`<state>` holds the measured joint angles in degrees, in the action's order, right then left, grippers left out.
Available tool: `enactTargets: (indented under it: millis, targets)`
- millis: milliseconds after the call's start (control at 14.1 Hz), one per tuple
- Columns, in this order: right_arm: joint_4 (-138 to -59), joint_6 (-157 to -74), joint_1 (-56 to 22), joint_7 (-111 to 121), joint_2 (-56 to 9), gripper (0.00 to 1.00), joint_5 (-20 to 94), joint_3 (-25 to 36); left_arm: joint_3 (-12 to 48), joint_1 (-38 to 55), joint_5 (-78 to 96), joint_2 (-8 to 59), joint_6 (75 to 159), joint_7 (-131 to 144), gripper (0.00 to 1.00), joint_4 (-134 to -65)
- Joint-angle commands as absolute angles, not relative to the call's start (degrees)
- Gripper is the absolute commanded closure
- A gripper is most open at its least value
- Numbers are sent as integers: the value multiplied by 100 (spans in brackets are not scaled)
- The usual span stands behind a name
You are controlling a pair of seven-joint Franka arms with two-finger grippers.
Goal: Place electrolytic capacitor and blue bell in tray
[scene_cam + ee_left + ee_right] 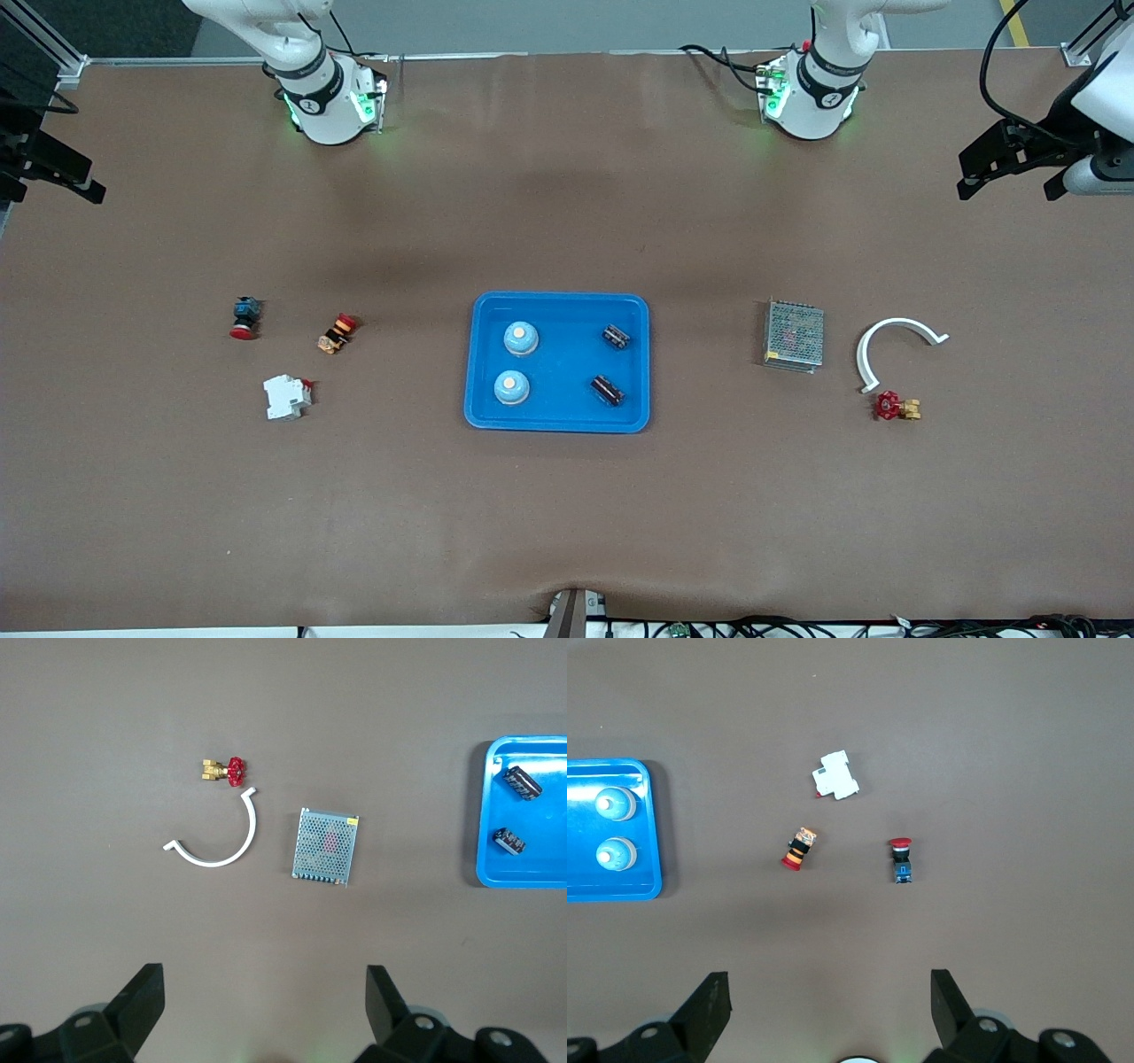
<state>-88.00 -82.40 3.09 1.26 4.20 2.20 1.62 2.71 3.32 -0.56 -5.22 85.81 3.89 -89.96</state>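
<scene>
I see the bright-blue tray (pixel 557 301) lying at the middle of the brown worktop (pixel 567 496). Inside it rest two blue bells (pixel 521 338) and (pixel 511 387), toward the right arm's end, and two dark electrolytic capacitors (pixel 617 336) and (pixel 608 390), toward the left arm's end. In each pair, one piece lies nearer the front camera than the other.

My left end effector (pixel 261 1001) hangs high with its fingers wide apart, holding nothing, over the bare worktop near a metal mesh box (pixel 794 334), a white curved clip (pixel 895 346) and a red-handled brass valve (pixel 897 407).

My right end effector (pixel 830 1001) also hangs high, fingers spread and empty, over the worktop near a white circuit breaker (pixel 286 396), a red-capped orange switch (pixel 336 333) and a red push button on a blue body (pixel 244 317). All of these lie well apart from the tray.
</scene>
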Motion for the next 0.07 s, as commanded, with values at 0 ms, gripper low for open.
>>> enactTargets:
  millis: [0]
  targets:
    - [-8842,-8218,54,167,492,0,132,395,290,334,-44,-501,8420,308,0,-8833]
